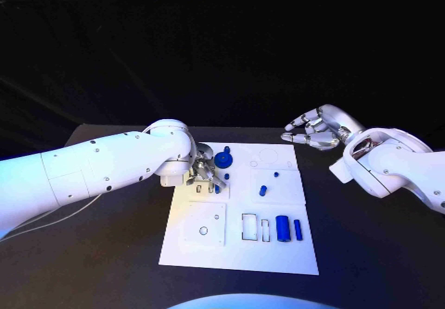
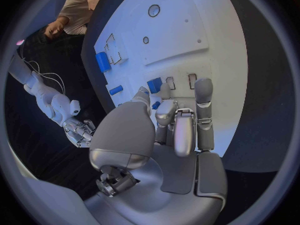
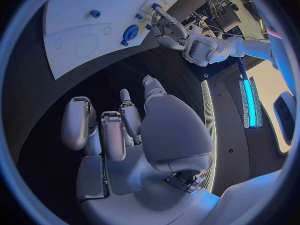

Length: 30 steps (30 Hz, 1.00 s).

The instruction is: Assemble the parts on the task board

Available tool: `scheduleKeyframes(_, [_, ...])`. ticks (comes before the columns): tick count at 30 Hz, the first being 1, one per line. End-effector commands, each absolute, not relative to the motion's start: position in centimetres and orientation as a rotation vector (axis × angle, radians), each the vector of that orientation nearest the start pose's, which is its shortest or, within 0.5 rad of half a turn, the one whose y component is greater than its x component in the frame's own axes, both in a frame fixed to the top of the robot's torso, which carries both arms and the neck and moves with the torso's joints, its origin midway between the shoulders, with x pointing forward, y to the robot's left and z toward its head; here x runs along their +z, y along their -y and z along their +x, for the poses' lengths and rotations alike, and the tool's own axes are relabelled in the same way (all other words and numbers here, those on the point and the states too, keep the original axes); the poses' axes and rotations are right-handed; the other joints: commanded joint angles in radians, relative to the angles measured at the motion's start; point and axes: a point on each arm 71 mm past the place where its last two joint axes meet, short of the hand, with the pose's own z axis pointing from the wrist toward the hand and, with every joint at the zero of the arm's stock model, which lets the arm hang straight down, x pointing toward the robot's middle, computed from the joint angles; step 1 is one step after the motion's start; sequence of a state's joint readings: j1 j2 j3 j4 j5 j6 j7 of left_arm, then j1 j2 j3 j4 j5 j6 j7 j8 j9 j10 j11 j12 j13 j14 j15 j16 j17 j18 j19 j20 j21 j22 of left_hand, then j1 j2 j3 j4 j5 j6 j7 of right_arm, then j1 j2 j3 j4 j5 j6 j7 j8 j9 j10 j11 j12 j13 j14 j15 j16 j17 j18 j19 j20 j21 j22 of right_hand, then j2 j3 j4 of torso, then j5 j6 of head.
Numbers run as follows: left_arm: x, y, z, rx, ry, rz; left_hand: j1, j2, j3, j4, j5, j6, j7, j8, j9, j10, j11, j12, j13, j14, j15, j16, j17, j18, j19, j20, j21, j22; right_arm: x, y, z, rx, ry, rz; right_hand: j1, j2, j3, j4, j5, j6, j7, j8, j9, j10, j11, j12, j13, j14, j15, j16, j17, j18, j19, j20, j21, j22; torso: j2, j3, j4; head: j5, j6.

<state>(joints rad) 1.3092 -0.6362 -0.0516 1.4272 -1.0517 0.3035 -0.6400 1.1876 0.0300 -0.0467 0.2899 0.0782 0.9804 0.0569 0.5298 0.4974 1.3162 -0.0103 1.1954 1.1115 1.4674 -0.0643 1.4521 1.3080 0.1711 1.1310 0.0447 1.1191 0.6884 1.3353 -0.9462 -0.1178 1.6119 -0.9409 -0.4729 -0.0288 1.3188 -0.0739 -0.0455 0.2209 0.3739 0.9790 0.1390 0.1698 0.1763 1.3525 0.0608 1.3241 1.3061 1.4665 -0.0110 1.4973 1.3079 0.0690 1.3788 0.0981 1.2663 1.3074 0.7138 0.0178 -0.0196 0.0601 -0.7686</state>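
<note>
Two blue cylinders (image 1: 289, 228) are seen lying side by side at the near right of the task board (image 1: 239, 254), just right of a pair of rectangular slots (image 1: 255, 226); a raised square plate (image 1: 206, 224) with two small holes is seen on the near left of the board. Farther in, a small blue part (image 1: 263, 190) lies loose near the middle of the board, and a still smaller blue peg (image 1: 276, 174) stands just beyond it.

The step in hand is judged to be the seating of a small blue piece (image 1: 217, 187) at the left-middle of the board. The left hand (image 1: 206, 172) is lowered over that spot, its fingers (image 2: 203, 102) brought close together and pointed down at the board; from the left wrist view the blue piece (image 2: 154, 85) appears to lie at the fingertips, possibly pinched, though a firm hold cannot be confirmed. A round blue knob (image 1: 226, 157) sits just beyond this hand. The next move is judged to call for the piece to be lined up over its recess and pressed straight down.

Farthest off, the right hand (image 1: 315, 129) is held above the dark tabletop (image 1: 371, 244) beyond the board's far right corner, fingers loosely curled and nothing held.
</note>
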Motion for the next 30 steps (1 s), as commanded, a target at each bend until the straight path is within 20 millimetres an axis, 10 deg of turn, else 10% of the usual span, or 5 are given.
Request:
scheduleKeyframes(1, [-19.2,-14.14,49.84,-0.35,-2.439,0.004,0.016,0.01,0.016,-0.001,-0.001,-0.011,0.001,0.004,0.004,-0.01,-0.001,0.001,0.0,0.037,-0.002,-0.005,0.061,-0.012,-0.008,-0.001,0.007,0.002,-13.96,23.36,48.4,0.855,-1.592,0.302,-0.007,0.003,-0.005,-0.001,0.003,-0.004,-0.001,0.006,0.0,-0.002,-0.005,-0.001,0.0,0.068,-0.004,-0.005,0.115,0.01,-0.004,-0.005,-0.003,0.018,0.0,0.0003,0.0002,-0.001,-0.001])
scheduleKeyframes(20, [-19.33,-14.06,49.74,-0.383,-2.467,-0.026,0.219,0.025,0.197,-0.052,0.007,-0.039,-0.007,-0.008,0.024,-0.026,-0.009,-0.018,-0.009,0.036,-0.011,-0.006,0.058,-0.011,-0.022,-0.003,0.021,0.01,-14.05,23.3,48.42,0.855,-1.598,0.301,-0.006,0.005,-0.005,0.0,0.005,-0.004,-0.002,0.007,0.0,-0.001,-0.005,-0.001,0.001,0.068,-0.004,-0.005,0.115,0.01,-0.004,-0.005,-0.003,0.018,0.0,0.0004,0.0004,-0.002,-0.007])
scheduleKeyframes(24, [-19.34,-14.22,49.68,-0.398,-2.474,-0.047,0.278,-0.016,0.342,-0.08,0.01,-0.05,0.001,-0.014,0.031,-0.032,-0.005,-0.035,-0.02,0.035,-0.009,-0.006,0.058,-0.011,-0.026,-0.006,0.025,0.014,-14.06,23.3,48.41,0.855,-1.598,0.3,-0.005,0.006,-0.005,0.0,0.005,-0.004,-0.002,0.008,0.0,-0.001,-0.005,-0.001,0.001,0.068,-0.004,-0.005,0.115,0.01,-0.003,-0.005,-0.003,0.018,0.0,0.0005,0.0003,-0.001,-0.007])
scheduleKeyframes(30, [-19.28,-14.66,49.64,-0.408,-2.468,-0.077,0.21,-0.139,0.64,-0.1,0.004,-0.056,0.008,0.007,0.07,-0.02,-0.002,-0.045,-0.028,0.036,0.005,-0.004,0.06,-0.011,-0.033,-0.003,0.039,0.024,-14.08,23.31,48.42,0.854,-1.597,0.301,-0.005,0.006,-0.005,0.0,0.006,-0.004,-0.002,0.008,0.0,-0.001,-0.005,0.0,0.001,0.068,-0.005,-0.005,0.114,0.01,-0.004,-0.005,-0.005,0.017,-0.001,0.0007,0.0009,0.0,-0.006])
